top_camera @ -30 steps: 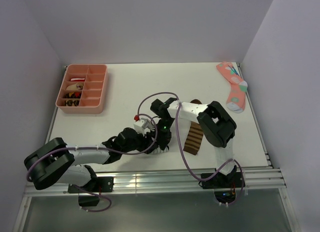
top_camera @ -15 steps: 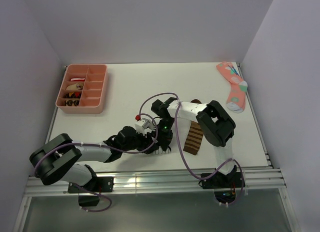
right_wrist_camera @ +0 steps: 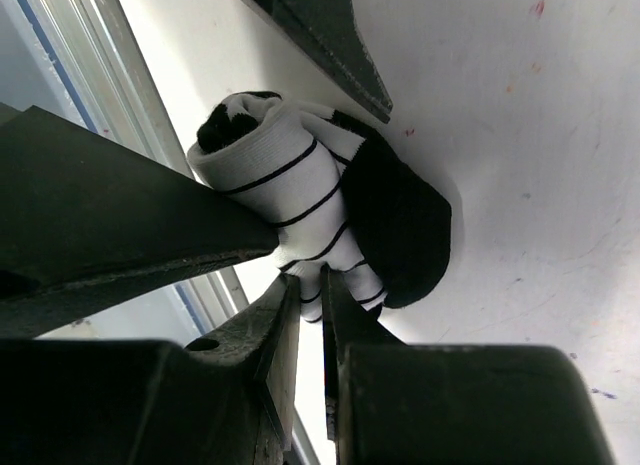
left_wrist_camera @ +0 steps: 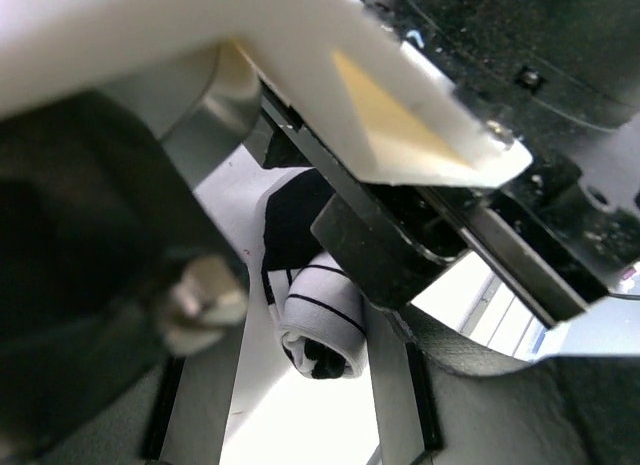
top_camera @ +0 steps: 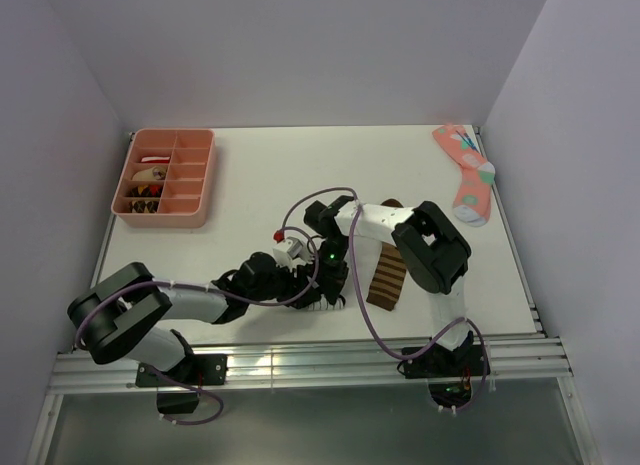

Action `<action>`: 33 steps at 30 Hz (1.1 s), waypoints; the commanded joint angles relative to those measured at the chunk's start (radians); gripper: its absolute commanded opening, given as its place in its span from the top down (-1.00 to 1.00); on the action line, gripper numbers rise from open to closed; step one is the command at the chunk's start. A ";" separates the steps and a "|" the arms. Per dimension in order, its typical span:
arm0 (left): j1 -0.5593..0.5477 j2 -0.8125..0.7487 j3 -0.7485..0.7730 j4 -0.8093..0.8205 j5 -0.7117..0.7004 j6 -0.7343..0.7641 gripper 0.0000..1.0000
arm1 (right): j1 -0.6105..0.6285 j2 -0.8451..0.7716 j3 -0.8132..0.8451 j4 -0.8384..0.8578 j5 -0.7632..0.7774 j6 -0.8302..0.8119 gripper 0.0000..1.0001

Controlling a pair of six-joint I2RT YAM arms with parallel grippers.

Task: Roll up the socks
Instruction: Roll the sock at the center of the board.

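Note:
The small white sock [right_wrist_camera: 290, 170] with thin black stripes lies rolled up on the table, its black end [right_wrist_camera: 400, 220] beside the roll. My right gripper [right_wrist_camera: 310, 275] is shut on a loose striped edge of that sock. In the left wrist view the roll [left_wrist_camera: 322, 320] sits between the fingers of my left gripper [left_wrist_camera: 315, 330], which is open, with a strip of table showing beside the left finger [left_wrist_camera: 200, 385]. From above, both grippers meet near the table's front, left gripper [top_camera: 303, 283] and right gripper [top_camera: 328, 277]. The brown-and-tan striped sock [top_camera: 388, 275] lies flat just right of them.
A pink dotted sock [top_camera: 466, 173] lies at the far right back. A pink compartment tray [top_camera: 205, 175] with small items stands at the back left. The metal rail [top_camera: 320, 355] of the table's front edge runs close in front of the grippers.
My left arm's elbow has swung right and toward the back while its gripper stayed at the roll. The right gripper has closed a little tighter on the sock's edge.

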 commanded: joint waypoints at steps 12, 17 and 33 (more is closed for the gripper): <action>-0.027 0.109 0.032 -0.056 0.138 -0.066 -0.04 | 0.036 0.109 -0.070 0.118 0.284 -0.108 0.81; -0.027 0.144 0.032 -0.030 0.164 -0.086 0.15 | 0.036 0.109 -0.072 0.131 0.290 -0.093 0.81; -0.027 0.124 0.029 -0.027 0.126 -0.187 0.99 | 0.026 0.080 -0.095 0.171 0.298 -0.033 0.76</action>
